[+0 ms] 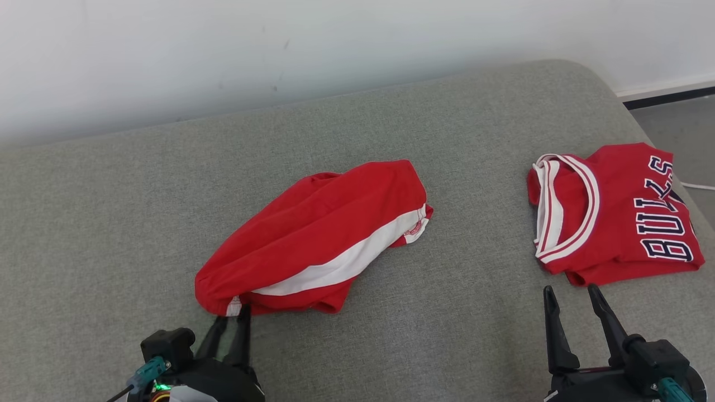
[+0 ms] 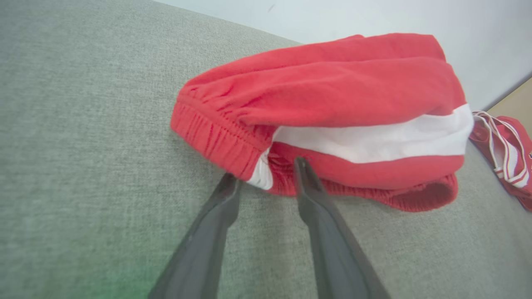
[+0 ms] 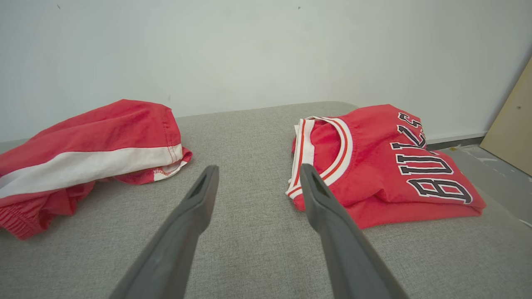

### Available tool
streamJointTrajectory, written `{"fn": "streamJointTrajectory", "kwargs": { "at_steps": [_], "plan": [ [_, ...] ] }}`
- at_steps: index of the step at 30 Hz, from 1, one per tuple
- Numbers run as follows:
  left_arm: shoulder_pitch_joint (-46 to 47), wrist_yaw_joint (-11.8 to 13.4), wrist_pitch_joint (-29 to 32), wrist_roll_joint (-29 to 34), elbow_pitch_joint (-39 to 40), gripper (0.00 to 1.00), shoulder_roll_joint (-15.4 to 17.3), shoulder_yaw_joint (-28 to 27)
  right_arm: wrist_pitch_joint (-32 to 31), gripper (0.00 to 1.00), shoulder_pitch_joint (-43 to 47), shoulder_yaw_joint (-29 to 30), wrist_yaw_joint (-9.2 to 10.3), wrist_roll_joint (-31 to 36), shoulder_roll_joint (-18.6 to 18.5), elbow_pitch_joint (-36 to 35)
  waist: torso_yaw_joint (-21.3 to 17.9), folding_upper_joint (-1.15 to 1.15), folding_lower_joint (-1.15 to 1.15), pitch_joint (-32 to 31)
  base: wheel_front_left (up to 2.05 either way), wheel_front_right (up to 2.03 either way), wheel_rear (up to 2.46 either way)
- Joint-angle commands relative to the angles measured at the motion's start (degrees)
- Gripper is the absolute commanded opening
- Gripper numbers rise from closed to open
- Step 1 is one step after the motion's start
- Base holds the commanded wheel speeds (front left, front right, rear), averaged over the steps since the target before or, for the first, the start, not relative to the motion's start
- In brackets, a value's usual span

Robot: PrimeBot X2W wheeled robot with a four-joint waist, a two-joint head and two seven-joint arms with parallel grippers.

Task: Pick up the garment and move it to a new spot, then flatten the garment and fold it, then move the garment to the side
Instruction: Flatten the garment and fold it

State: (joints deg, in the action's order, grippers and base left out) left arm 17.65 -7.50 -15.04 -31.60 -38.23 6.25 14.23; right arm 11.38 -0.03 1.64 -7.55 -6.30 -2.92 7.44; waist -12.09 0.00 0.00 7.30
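Observation:
Red shorts (image 1: 318, 223) with a white side stripe lie bunched in the middle of the grey cushioned surface (image 1: 111, 223), the elastic waistband toward me. My left gripper (image 1: 232, 317) is open at the waistband's near corner; in the left wrist view the gripper (image 2: 264, 171) has its tips on either side of the white stripe's end on the shorts (image 2: 332, 83), touching or nearly touching the cloth. My right gripper (image 1: 571, 289) is open and holds nothing, just short of a folded red jersey (image 1: 620, 223) with dark lettering.
A white wall runs along the back edge of the surface. The jersey (image 3: 374, 166) lies near the right edge, with grey floor (image 1: 681, 123) beyond it. A tan board (image 3: 511, 124) leans at the far right. Bare cushion separates the two garments.

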Motion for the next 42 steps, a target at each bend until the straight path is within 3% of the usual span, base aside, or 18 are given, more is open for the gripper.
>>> {"fn": "streamJointTrajectory", "kwargs": {
  "at_steps": [1,2,8,12,18,22,26,34,38,42],
  "plan": [
    [-0.4,0.1,-0.1,0.3,0.1,0.13,-0.1,-0.1,0.2,1.00,-0.3,0.2,0.16,0.1,0.1,0.0,0.1,0.00,0.00,-0.1,0.00,0.00,0.00],
    [-0.5,0.1,-0.1,0.2,0.1,0.00,-0.2,-0.1,0.2,1.00,-0.3,0.2,0.16,0.1,0.1,-0.1,0.2,0.00,0.00,-0.1,0.00,0.00,0.00],
    [-1.6,0.1,-0.2,-1.3,0.9,0.00,-0.5,0.4,-0.1,1.00,-0.1,0.2,0.16,0.3,0.1,-0.1,0.6,0.00,0.00,-0.6,0.00,0.00,0.00],
    [-2.9,0.1,1.5,-8.3,5.5,0.00,0.0,4.4,-0.1,1.00,0.0,0.3,0.16,0.2,0.0,-0.2,0.9,0.00,0.00,-0.8,0.00,0.00,0.00],
    [-6.8,0.0,10.3,-27.3,22.6,0.00,7.1,9.0,-0.2,1.00,0.6,0.9,0.16,0.1,0.0,-0.5,1.7,0.00,0.00,-0.8,0.00,0.00,0.00],
    [-9.3,0.1,17.0,-40.2,33.1,0.00,12.5,7.8,-0.4,1.00,0.7,1.1,0.16,-0.1,0.0,-0.9,2.2,0.00,0.00,-0.7,0.00,0.00,0.00],
    [-10.8,0.0,23.9,-46.9,37.8,0.00,17.6,6.6,-0.4,1.00,0.1,0.9,0.16,-0.3,0.0,-1.0,2.5,0.00,0.00,-0.4,0.00,0.00,0.00],
    [-8.0,4.1,34.0,-51.8,35.4,0.00,26.3,4.1,0.2,1.00,-1.0,0.5,0.16,-1.1,0.0,-0.2,1.9,0.00,0.00,0.7,0.00,0.00,0.00],
    [-5.4,5.8,35.0,-49.0,32.4,0.00,29.6,3.5,0.6,1.00,-1.2,0.4,0.16,-1.3,0.0,0.0,1.3,0.00,0.00,1.3,0.00,0.00,0.00],
    [-2.8,6.3,34.8,-47.0,29.2,0.00,30.5,3.6,0.9,1.00,-1.9,0.2,0.16,-1.6,0.0,0.4,0.7,0.00,0.00,1.7,0.00,0.00,0.00]
  ]
}}
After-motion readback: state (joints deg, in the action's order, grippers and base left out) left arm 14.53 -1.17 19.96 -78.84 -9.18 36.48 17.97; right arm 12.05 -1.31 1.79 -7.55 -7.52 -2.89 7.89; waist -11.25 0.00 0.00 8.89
